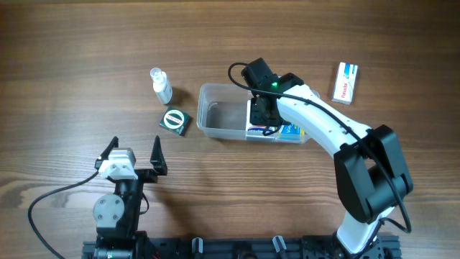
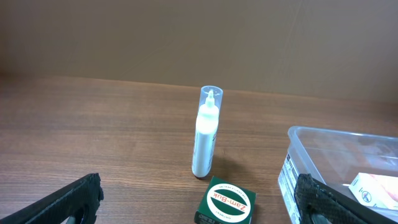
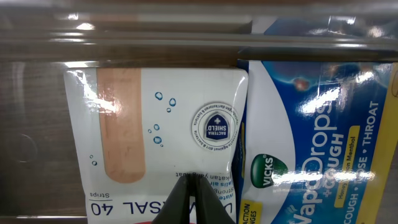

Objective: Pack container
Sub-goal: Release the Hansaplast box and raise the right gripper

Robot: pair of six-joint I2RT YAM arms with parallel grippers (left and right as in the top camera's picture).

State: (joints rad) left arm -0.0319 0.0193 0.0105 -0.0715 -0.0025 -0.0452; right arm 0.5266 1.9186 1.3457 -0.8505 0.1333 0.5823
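The right fingers (image 3: 193, 202) are pressed together with nothing visible between them, and they sit low inside the container (image 1: 219, 115). Only their dark tips show in the wrist view. Directly under those tips lies a plaster box (image 3: 155, 137), its lower edge cut off by the frame. Just to one side of the tips and touching that box is a blue cough-drop box (image 3: 317, 143), also cropped. From overhead the arm covers most of both boxes.

The left fingers (image 1: 158, 155) are spread wide and hold nothing, well apart from the container. Ahead of them and between their tips stands a spray bottle (image 2: 205, 140), upright. A green Zam-Buk box (image 2: 225, 202) lies nearer, its bottom cut off. A white carton (image 1: 346, 83) rests on the bench (image 1: 72, 72) beyond the right fingers, its small print unreadable.
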